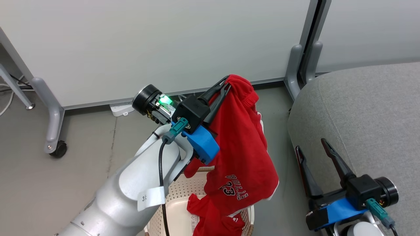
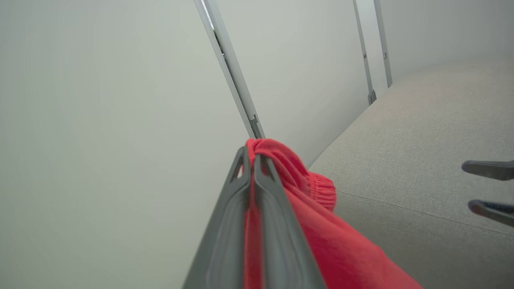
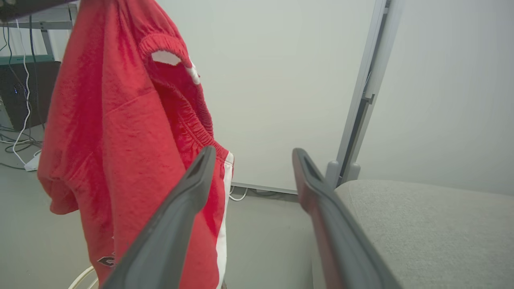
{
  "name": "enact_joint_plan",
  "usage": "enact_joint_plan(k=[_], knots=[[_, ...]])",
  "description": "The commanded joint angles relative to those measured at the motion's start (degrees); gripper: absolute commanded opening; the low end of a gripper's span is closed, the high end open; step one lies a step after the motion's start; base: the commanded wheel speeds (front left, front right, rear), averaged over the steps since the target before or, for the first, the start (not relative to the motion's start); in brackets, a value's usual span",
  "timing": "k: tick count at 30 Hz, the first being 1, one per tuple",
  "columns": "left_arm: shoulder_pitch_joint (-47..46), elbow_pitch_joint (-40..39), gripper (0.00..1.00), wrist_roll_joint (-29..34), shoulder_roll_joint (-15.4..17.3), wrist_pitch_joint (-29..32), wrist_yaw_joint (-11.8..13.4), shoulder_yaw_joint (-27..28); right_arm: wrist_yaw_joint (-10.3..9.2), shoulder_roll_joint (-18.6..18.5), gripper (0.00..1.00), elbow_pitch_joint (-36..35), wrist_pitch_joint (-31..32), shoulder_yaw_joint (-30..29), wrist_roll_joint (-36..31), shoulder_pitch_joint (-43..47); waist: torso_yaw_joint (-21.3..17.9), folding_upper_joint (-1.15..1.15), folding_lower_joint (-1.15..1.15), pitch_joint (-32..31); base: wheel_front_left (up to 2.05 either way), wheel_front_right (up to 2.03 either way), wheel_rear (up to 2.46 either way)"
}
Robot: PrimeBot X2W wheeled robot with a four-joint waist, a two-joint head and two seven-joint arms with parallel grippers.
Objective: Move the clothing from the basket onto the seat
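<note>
My left gripper (image 1: 226, 83) is shut on red clothing (image 1: 241, 147), a garment printed "BULLS 23", and holds it high above the basket (image 1: 183, 209). In the left wrist view the closed fingers (image 2: 251, 160) pinch the red clothing (image 2: 317, 224) at its bunched top. A second red piece of clothing (image 1: 213, 218) lies inside the basket. The grey seat (image 1: 361, 114) is at the right. My right gripper (image 1: 315, 146) stands open and empty at the seat's near edge. In the right wrist view its spread gripper (image 3: 253, 158) faces the hanging clothing (image 3: 120, 128) and the seat (image 3: 421, 224).
White partition panels (image 1: 164, 42) on grey wheeled feet (image 1: 54, 131) stand behind. A grey post (image 1: 303, 59) sits between panels beside the seat. A white power strip (image 1: 119, 109) and cables lie on the grey floor.
</note>
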Motion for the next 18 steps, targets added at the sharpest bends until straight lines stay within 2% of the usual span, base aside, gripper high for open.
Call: enact_joint_plan(k=[1, 11, 18], knots=[[0.7, -0.1, 0.00, 0.5, -0.1, -0.3, -0.1, 0.5, 0.01, 0.2, 1.00, 0.1, -0.2, 0.1, 0.4, 0.7, 0.0, -0.01, 0.01, -0.3, 0.00, 0.00, 0.00], [1.3, -0.5, 0.00, 1.0, -0.4, -0.3, -0.7, 1.2, 0.01, -0.2, 1.00, 0.0, -0.2, 1.7, 0.7, 1.0, 0.5, -0.01, 0.01, -1.0, 0.00, 0.00, 0.00], [1.0, -0.7, 0.00, 1.7, -0.5, -0.3, -0.9, 1.7, 0.01, -1.3, 1.00, 0.3, -0.2, 5.9, 1.2, -2.1, 0.8, -0.01, 0.01, -0.4, 0.00, 0.00, 0.00]])
